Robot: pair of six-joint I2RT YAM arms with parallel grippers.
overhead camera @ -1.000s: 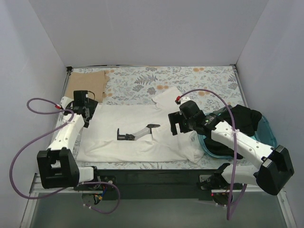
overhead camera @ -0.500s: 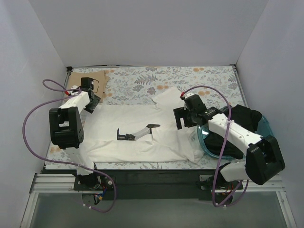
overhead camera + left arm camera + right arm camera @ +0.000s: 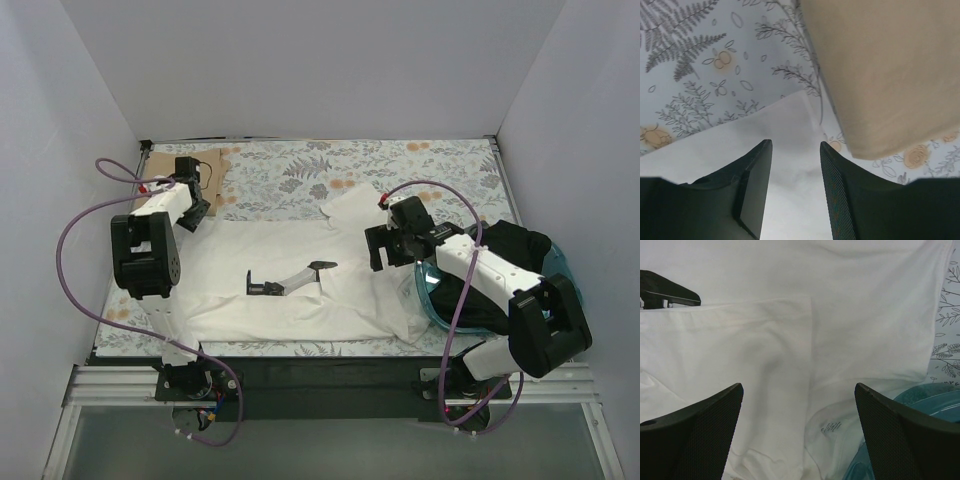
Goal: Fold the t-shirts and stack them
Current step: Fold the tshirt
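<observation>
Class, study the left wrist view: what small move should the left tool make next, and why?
Probably lower and close on the corner of the white shirt: the left tool hovers open right above it, beside the tan sheet, gripping nothing.

From high at the near side, one camera looks down; both wrist cameras peer close, seemingly downward, all sharing the white t-shirt (image 3: 290, 250).

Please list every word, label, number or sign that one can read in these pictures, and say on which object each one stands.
No text can be read in any view.
Small grey mark on the white t-shirt, right wrist view: perhaps a printed label, too small and faint to read.
Small black-and-white tool on the same shirt, top view: no letters that can be made out.
</observation>
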